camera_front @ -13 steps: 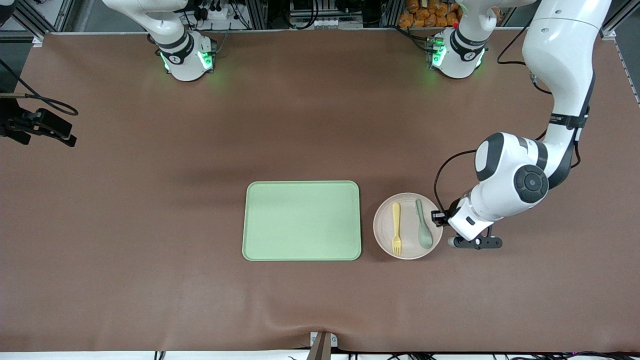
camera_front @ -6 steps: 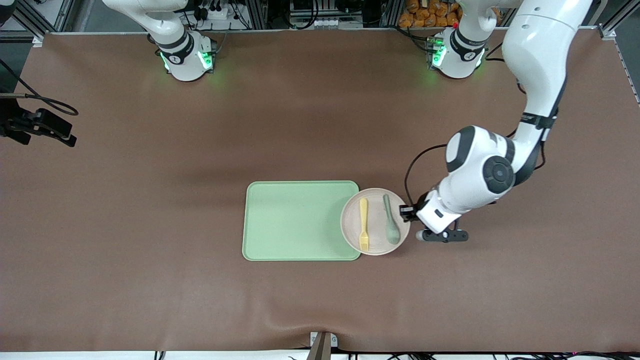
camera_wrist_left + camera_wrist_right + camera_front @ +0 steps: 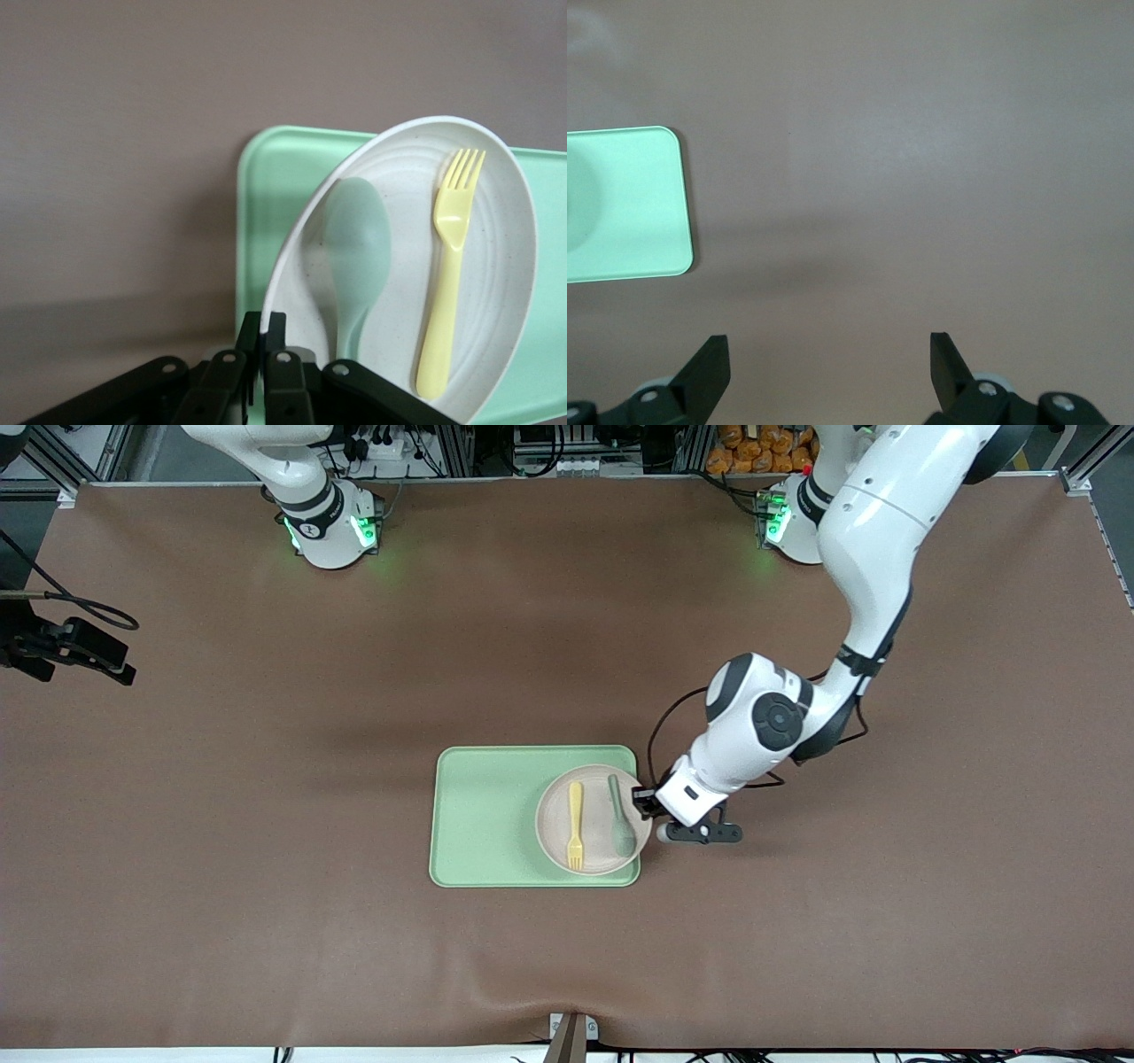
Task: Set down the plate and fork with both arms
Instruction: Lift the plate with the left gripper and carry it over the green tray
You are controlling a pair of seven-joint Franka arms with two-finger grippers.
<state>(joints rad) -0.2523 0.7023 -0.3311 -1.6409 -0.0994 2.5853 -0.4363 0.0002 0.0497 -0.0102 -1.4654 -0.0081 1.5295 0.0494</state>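
Plate: the round, shallow, pale beige-pink plastic plate (image 3: 592, 820) is over the left arm's end of the rectangular light-green plastic tray (image 3: 483, 815), most of it inside the tray's outline, its outer rim at the tray's edge.
Left gripper: the black left gripper (image 3: 645, 802) pinches the plate's rim, fingers (image 3: 270, 332) closed tight on it in the left wrist view; whether the plate rests on the tray or hangs just above it is hard to judge from these angles.
Cutlery: the small pale-yellow plastic fork (image 3: 575, 825) and a muted green plastic spoon (image 3: 620, 817) lie side by side in the plate, tines and bowl nearer the front camera.
Right gripper: the right gripper (image 3: 828, 354) waits high over bare table beside the tray, its 2 fingers spread wide and holding nothing (its arm leaves the front view at the left).
Progress: the plate looks nearly placed; release is not yet done, and the fork is untouched in the plate, so roughly half of the job appears left.
Surface: a brown matte table covering (image 3: 266, 921), with a slight ripple at the edge nearest the front camera.
Room: aluminium framing, cables and orange packets line the table's edge by the 2 green-lit bases.
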